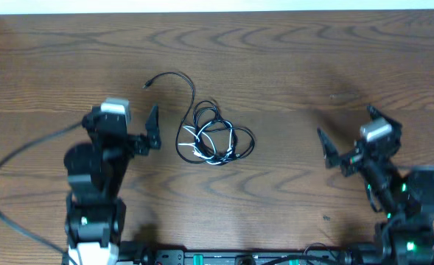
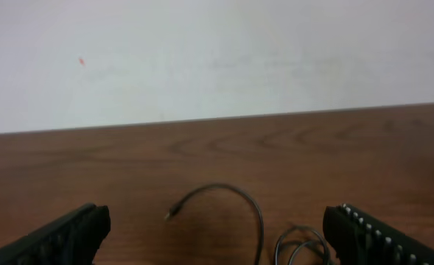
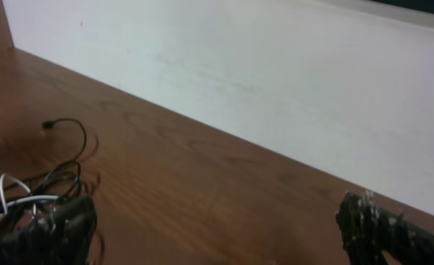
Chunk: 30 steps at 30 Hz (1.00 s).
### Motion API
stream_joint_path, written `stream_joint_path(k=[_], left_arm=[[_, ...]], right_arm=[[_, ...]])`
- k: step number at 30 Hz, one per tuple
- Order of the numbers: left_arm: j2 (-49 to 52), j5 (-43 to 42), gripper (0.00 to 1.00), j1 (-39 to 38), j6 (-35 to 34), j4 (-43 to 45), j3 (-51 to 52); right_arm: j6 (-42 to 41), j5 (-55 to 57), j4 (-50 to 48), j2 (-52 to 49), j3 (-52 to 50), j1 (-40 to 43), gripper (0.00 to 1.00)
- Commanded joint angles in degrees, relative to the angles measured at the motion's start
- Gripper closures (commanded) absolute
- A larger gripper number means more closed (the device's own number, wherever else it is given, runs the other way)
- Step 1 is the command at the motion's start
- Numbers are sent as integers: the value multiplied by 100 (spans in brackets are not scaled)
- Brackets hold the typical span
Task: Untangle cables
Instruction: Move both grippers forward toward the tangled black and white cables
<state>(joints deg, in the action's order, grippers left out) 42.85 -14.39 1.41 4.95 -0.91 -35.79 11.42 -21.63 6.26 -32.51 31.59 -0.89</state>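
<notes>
Cables lie in 1 knotted heap near the middle of the tabletop, between the 2 arms. Within it, the black cable loops round itself several times. 1 loose end arcs out toward the far edge and finishes in a small plug lying flat on the wood. Threaded through those loops is the white cable, which stays inside the heap. Just left of the heap, the left claw has its fingers spread wide and holds nothing. Well off to the right, the right claw is likewise wide apart and empty. Beyond the far edge stands a pale wall.
</notes>
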Motion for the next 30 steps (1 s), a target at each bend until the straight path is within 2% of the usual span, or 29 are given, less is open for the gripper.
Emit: stream_joint_path(k=[1,7,11,17,22,27,30], left_arm=[[610,-151,2,24,105,-243,-723],[1609,-321,2,24,107,-1054,-1954],[2205,-693,2,-2,321,-1827,-2861],[3088,-706,2,-247,317,-2933,-4017],[3576,-706,2,-501,308,-3637,-4472],[3873,-710,2,-737,273,-4054,-4481],[3965,-855,2,-837,273,-4194,-4481]], right_arm=[[-68,-173,13,-684,570,-20,1],[-186,-927,173,-2127,1620,-20,1],[-774,-1274,645,-3025,2339,-31,1],[-817,-1650,1429,-4194,3259,-35,1],[-817,-1722,1609,-4747,3635,-35,1],[-817,-2015,1600,-4841,3628,-28,1],[-1102,-2081,1606,-4839,3628,-31,1]])
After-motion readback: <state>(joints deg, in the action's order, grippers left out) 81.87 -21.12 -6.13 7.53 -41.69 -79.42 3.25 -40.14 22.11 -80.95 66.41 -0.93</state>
